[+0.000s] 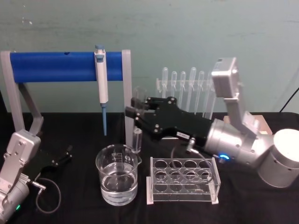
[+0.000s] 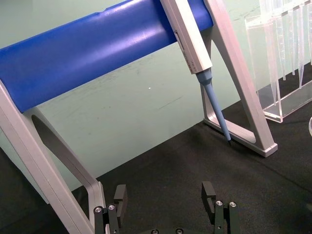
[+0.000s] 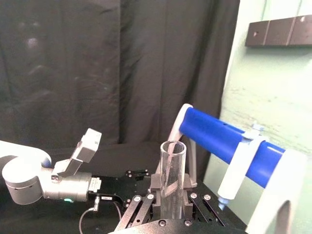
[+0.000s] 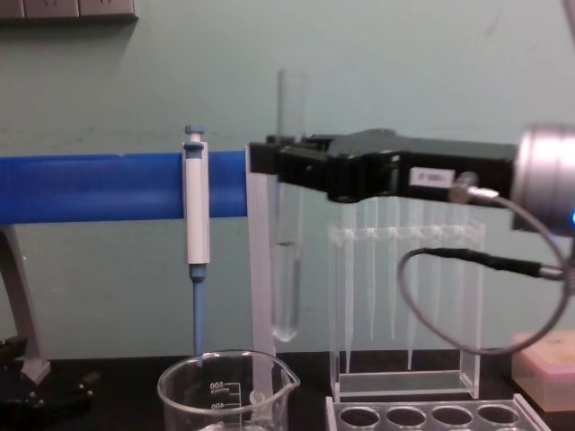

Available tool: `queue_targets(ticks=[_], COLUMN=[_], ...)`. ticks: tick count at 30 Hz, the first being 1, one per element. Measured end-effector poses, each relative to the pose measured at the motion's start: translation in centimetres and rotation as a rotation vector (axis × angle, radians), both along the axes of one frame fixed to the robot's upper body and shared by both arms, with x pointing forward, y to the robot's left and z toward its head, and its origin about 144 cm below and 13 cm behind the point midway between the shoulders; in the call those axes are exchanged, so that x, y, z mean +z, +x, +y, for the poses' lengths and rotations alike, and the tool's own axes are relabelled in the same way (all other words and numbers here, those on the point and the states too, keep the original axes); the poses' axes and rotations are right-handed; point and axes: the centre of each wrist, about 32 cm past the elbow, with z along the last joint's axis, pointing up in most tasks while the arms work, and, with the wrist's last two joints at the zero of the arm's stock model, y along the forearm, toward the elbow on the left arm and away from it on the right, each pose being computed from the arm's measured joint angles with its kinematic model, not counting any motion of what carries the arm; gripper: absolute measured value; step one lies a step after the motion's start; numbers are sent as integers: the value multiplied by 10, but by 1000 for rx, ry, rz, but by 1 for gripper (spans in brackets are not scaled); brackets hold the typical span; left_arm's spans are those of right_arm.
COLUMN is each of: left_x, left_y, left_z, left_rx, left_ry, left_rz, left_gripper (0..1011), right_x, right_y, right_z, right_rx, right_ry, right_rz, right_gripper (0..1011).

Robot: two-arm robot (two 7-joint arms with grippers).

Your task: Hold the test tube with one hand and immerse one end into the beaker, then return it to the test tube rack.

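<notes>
My right gripper (image 1: 135, 113) is shut on the test tube (image 1: 137, 122), a clear glass tube held upright in the air with its open end up. In the chest view the test tube (image 4: 287, 224) hangs with its round bottom a little above the rim of the beaker (image 4: 225, 391), slightly behind and to the right of it. The beaker (image 1: 118, 179) stands on the black table and holds clear liquid. The right wrist view looks down on the test tube (image 3: 171, 173) between the jaws of the right gripper (image 3: 170, 201). My left gripper (image 2: 165, 197) rests open and empty at the table's left (image 1: 63, 158).
A stand with a blue bar (image 1: 56, 66) carries a micropipette (image 1: 101, 81) just behind the beaker. A clear tube rack (image 1: 183, 181) sits right of the beaker. Plastic pipettes (image 1: 187, 88) hang in a holder at the back. A pink box (image 4: 544, 359) lies far right.
</notes>
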Motion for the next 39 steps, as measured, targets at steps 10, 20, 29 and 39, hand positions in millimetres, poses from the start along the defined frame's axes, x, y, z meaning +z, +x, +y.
queue_targets(ticks=[10, 20, 29, 39], left_x=[0, 0, 0, 0], left_y=[0, 0, 0, 0], left_z=[0, 0, 0, 0], left_rx=[0, 0, 0, 0], left_ry=[0, 0, 0, 0], left_rz=[0, 0, 0, 0], left_gripper=[1000, 1000, 1000, 1000], right_x=[1, -22, -42, -60], right_y=[-35, -63, -68, -55], right_z=[-33, -62, -70, -66], right_rx=[-80, -173, -205, -213], right_ry=[-1, -3, -6, 1], right_rz=[-15, 6, 16, 3], right_gripper=[242, 242, 242, 242])
